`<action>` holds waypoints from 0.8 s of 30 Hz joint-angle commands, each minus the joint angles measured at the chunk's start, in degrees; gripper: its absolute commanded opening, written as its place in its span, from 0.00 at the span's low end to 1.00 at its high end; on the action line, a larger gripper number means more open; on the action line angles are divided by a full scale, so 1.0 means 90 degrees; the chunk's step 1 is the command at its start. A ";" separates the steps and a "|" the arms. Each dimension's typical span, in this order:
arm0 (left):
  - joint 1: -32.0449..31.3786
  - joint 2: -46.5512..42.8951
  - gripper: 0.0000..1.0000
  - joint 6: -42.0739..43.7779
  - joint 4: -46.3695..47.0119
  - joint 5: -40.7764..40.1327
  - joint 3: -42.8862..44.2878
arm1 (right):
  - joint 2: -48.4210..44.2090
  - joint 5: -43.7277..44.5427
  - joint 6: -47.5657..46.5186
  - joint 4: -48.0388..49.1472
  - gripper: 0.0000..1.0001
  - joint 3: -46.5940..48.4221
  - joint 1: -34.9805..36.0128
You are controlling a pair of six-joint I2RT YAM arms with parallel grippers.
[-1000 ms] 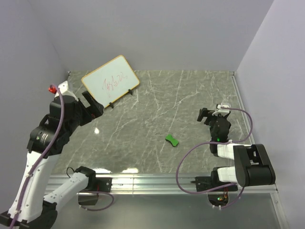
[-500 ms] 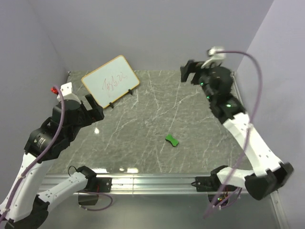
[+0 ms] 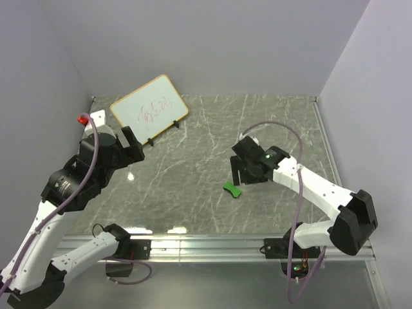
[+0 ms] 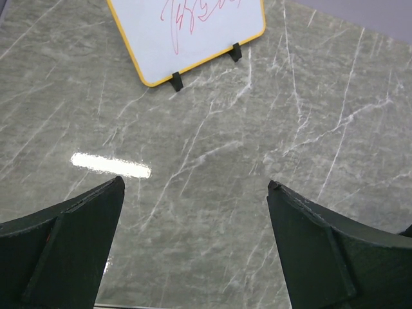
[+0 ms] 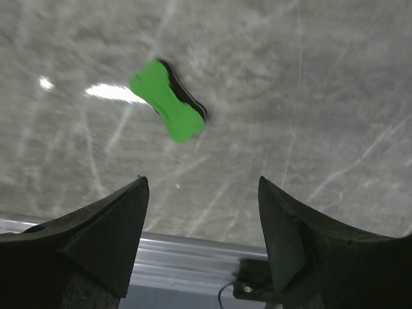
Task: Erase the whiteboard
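Top view: the whiteboard (image 3: 149, 111) stands tilted on its feet at the far-left of the table (image 3: 270, 122), red scribbles unwiped. The left gripper (image 3: 125, 147) is near it, apart. The right gripper (image 3: 239, 174) hangs over the green eraser (image 3: 232, 189).

Left wrist: left gripper (image 4: 196, 187) spread wide, empty. The whiteboard (image 4: 193, 32) is ahead, well clear of the fingers.

Right wrist: right gripper (image 5: 203, 183) spread, empty. The green eraser (image 5: 168, 109) lies flat beyond the tips, untouched.

We judge the whiteboard light, stiff and slick-faced, so a wiping push would likely slide or tip it. We'd brace it at the wood frame edge, not the face.
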 commanded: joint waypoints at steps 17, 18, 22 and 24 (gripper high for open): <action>-0.0022 -0.0119 0.99 0.0008 -0.0332 0.0078 0.0164 | 0.2122 0.0168 -0.0458 0.1280 0.77 0.0129 0.0767; -0.0022 -0.0110 0.99 0.0008 -0.0361 0.0048 0.0213 | 0.2336 0.0197 -0.0477 0.1280 0.77 0.0217 0.0757; -0.0022 -0.0100 0.99 0.0047 -0.0527 -0.0040 0.0360 | 0.2796 0.0344 -0.0643 0.1270 0.76 0.0764 0.0747; -0.0022 -0.0110 0.99 0.0047 -0.0615 -0.0088 0.0409 | 0.3020 0.0441 -0.0702 0.1231 0.74 0.0882 0.0757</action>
